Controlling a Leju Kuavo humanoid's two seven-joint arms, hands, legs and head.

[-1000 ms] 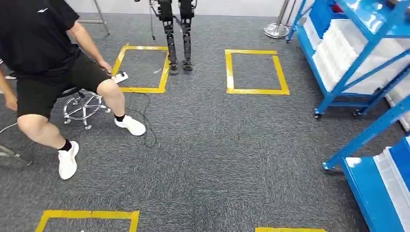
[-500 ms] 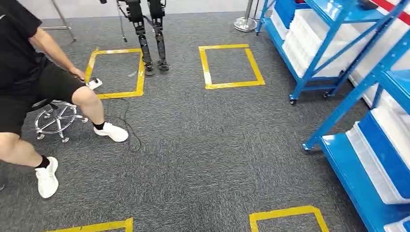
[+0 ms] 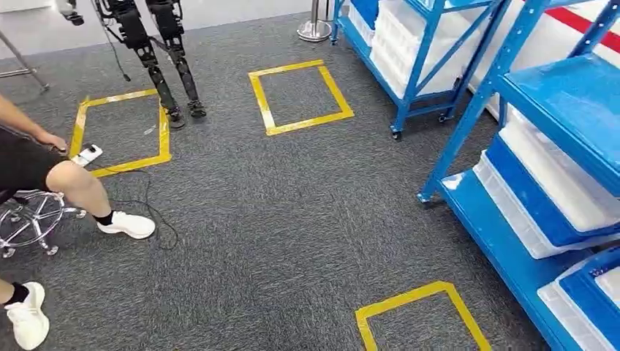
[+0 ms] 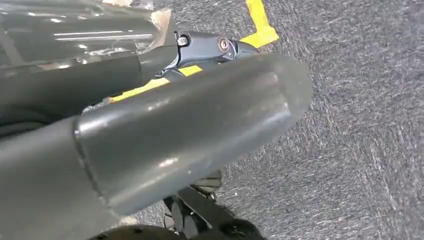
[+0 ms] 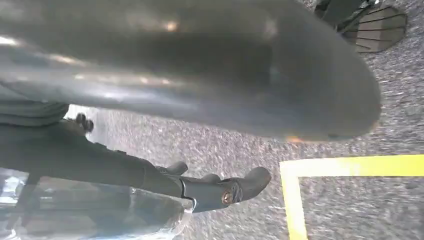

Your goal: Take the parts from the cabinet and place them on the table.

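**Head cam: carpet floor, blue cabinets at right, person seated at left.**
Grey carpet floor [image 3: 292, 219] takes up most of the head view. The near blue cabinet [image 3: 577, 110] stands at the right edge, w/ a white bin [image 3: 556, 175] and a blue bin [image 3: 526, 194] on its lower shelves; can't tell what parts are inside. A 2nd blue cabinet [image 3: 417, 73] further back holds more white bins [image 3: 395, 36]. The person [image 3: 29, 164] sits on a wheeled stool [image 3: 33, 219], w/ a small white device [image 3: 86, 154] at one hand. Another robot's legs [image 3: 164, 66] stand by a yellow tape square [image 3: 311, 123]. Left robot hand [image 4: 150, 140] and right robot hand [image 5: 200, 75] hang over the carpet, seen too close up: can't tell whether either is open, closed or gripping.
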